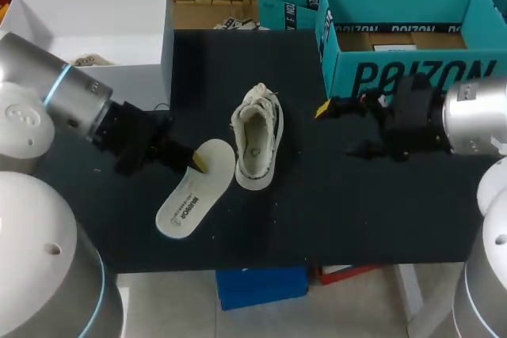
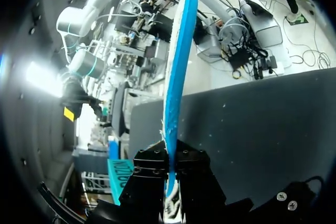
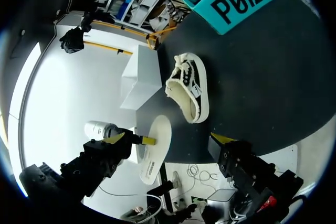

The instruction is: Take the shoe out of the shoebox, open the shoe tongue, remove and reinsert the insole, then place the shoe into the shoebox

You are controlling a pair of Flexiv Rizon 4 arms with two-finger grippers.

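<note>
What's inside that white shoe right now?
Only bare pale lining shows inside the shoe; its insole is outside, in the left gripper. The toe end is hidden under the laces.

Black table [image 1: 333, 211]: shoe [image 1: 257, 148] mid-table, teal shoebox [image 1: 404, 69] far right, white box [image 1: 103, 29] far left

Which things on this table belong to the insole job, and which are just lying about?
Job: shoe, insole held in the left gripper, teal shoebox, white shoebox at the table's far left corner.
Lying about: nothing.
</note>
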